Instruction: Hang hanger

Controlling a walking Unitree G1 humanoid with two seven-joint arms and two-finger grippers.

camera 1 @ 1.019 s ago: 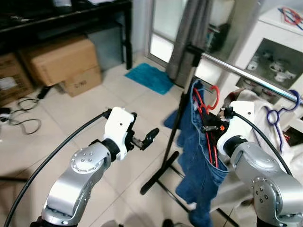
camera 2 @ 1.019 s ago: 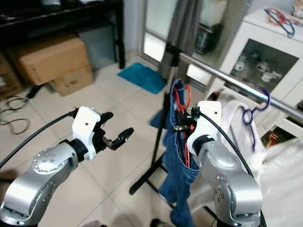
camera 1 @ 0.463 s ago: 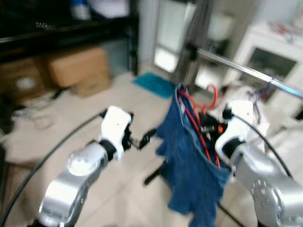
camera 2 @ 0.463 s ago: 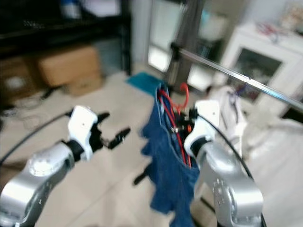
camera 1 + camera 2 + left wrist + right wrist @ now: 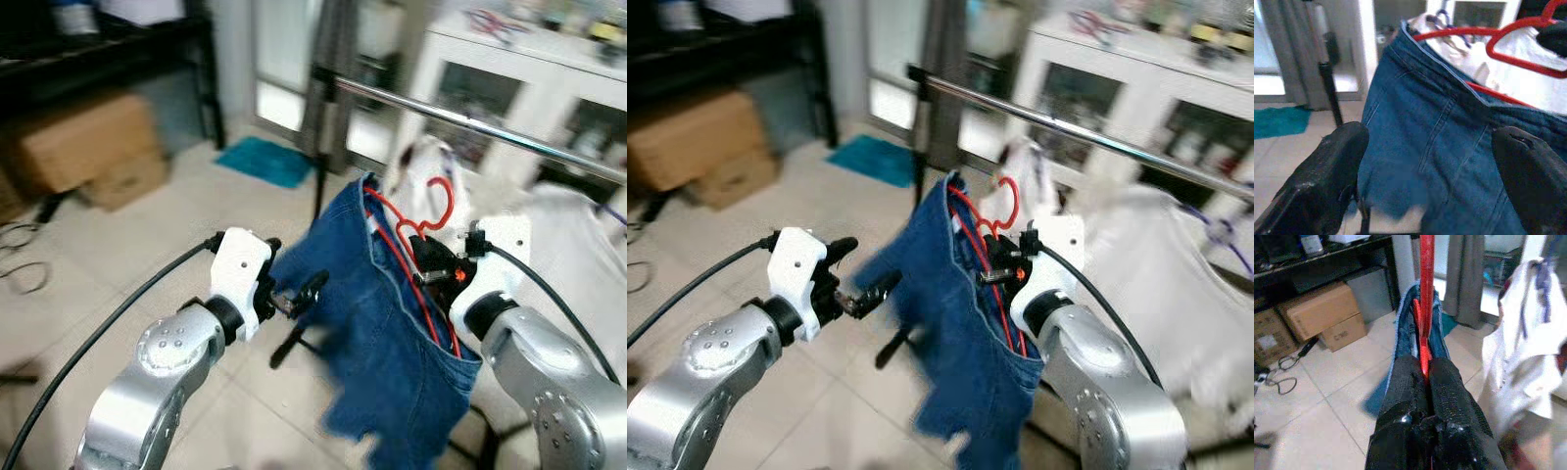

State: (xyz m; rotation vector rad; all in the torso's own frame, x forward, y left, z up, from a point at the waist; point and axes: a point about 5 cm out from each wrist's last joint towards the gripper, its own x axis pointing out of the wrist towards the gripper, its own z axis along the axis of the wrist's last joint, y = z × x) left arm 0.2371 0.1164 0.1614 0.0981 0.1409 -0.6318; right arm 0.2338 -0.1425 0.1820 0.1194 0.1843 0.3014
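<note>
A red hanger (image 5: 423, 257) carries blue jeans (image 5: 392, 343) that hang down from it. My right gripper (image 5: 1422, 377) is shut on the hanger's red wire, holding it below the silver clothes rail (image 5: 470, 125). The hanger's hook (image 5: 441, 201) points up, under the rail and apart from it. My left gripper (image 5: 299, 294) stands open just left of the jeans, its fingers (image 5: 1327, 181) spread on either side of the denim (image 5: 1440, 147) without touching it.
White garments (image 5: 1136, 255) and a purple hanger (image 5: 1220, 235) hang on the rail to the right. The rail's black stand (image 5: 318, 147) rises behind the jeans. Cardboard boxes (image 5: 78, 147) sit under a dark table at left. A white cabinet (image 5: 509, 69) stands behind.
The camera has swung, shifting the whole scene. The jeans now hang closer to my left gripper. My right gripper still holds the red hanger.
</note>
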